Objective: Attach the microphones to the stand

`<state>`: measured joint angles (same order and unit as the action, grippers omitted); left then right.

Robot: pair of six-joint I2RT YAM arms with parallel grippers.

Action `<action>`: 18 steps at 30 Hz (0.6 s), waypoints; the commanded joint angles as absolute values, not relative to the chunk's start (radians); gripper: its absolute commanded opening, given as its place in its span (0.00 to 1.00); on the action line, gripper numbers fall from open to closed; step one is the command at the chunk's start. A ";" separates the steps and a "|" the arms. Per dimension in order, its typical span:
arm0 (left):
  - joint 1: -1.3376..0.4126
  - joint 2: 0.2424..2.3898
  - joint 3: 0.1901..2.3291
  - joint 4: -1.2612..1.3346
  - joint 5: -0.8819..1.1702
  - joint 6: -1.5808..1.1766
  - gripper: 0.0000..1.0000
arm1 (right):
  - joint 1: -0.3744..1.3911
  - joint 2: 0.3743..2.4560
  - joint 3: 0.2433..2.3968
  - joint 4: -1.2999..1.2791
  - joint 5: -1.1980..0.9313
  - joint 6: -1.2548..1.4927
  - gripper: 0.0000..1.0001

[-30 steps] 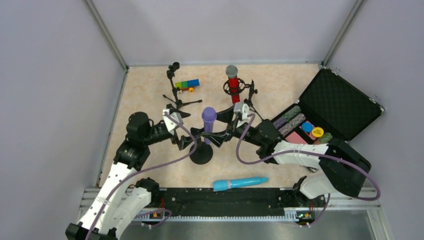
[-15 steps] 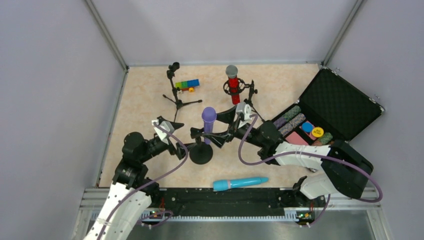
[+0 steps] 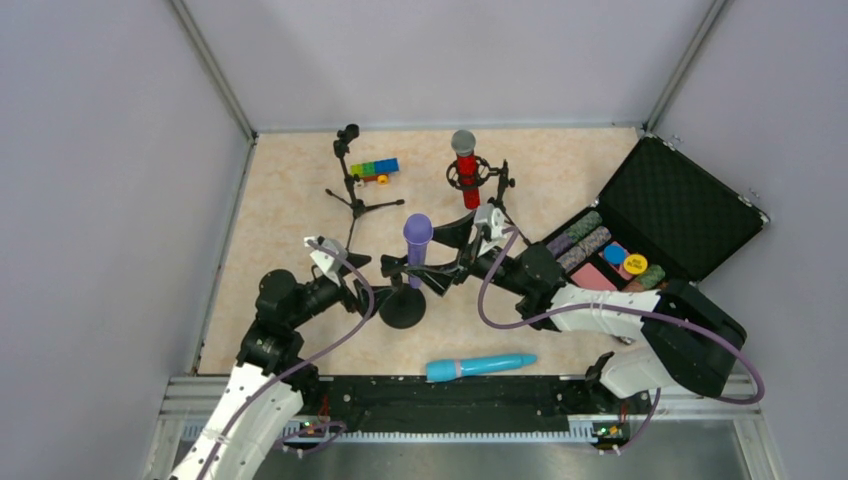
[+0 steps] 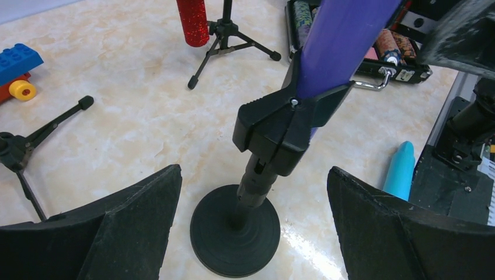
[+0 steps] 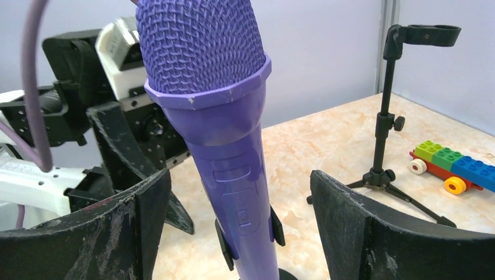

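Purple microphone (image 5: 225, 146) stands upright in the clip (image 4: 286, 128) of the round-base stand (image 3: 403, 308). It sits between the spread fingers of the right claw (image 5: 236, 186), which flank its handle without touching it. The left claw (image 4: 254, 175), also wide open and holding nothing, faces the stand's post from the opposite side, well above the base. The blue microphone (image 3: 480, 366) lies flat on the table (image 3: 290, 200), nearer the arm bases than both claws. Beyond the claws the red microphone (image 3: 467, 165) sits upright in a tripod stand (image 3: 497, 185) whose legs reach close to the right wrist. A second tripod stand (image 3: 350, 170) and a toy brick car (image 3: 375, 170) are off to its left. An open black case (image 3: 680, 210) lies to the right of the right claw.
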<state>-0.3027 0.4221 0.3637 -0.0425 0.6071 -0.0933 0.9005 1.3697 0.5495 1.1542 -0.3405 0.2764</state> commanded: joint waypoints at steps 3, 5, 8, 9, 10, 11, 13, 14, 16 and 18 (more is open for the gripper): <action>-0.313 0.495 0.308 0.185 0.593 -0.192 0.96 | 0.909 1.369 0.547 1.240 -0.336 0.297 0.86; -0.319 0.517 0.309 0.189 0.597 -0.173 0.95 | 0.909 1.366 0.544 1.237 -0.332 0.292 0.85; -0.330 0.540 0.301 0.203 0.591 -0.127 0.94 | 0.908 1.364 0.542 1.236 -0.328 0.287 0.85; -0.334 0.548 0.296 0.216 0.590 -0.111 0.92 | 0.908 1.365 0.543 1.237 -0.328 0.286 0.86; -0.338 0.557 0.290 0.229 0.591 -0.097 0.89 | 0.909 1.367 0.543 1.240 -0.328 0.286 0.85; -0.343 0.568 0.286 0.239 0.594 -0.084 0.88 | 0.910 1.369 0.543 1.241 -0.328 0.287 0.85; -0.352 0.596 0.284 0.253 0.601 -0.055 0.87 | 0.909 1.371 0.543 1.242 -0.328 0.288 0.86; -0.356 0.610 0.287 0.254 0.602 -0.041 0.86 | 0.910 1.371 0.543 1.243 -0.328 0.287 0.85; -0.364 0.633 0.294 0.253 0.611 -0.010 0.83 | 0.910 1.371 0.543 1.241 -0.327 0.287 0.85; -0.370 0.652 0.294 0.263 0.619 0.043 0.80 | 0.910 1.371 0.543 1.241 -0.326 0.285 0.85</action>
<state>-0.3561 0.6201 0.2916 0.1833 0.5949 -0.0605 0.9005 1.3697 0.5491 1.1828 -0.3332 0.2855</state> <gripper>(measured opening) 0.828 0.856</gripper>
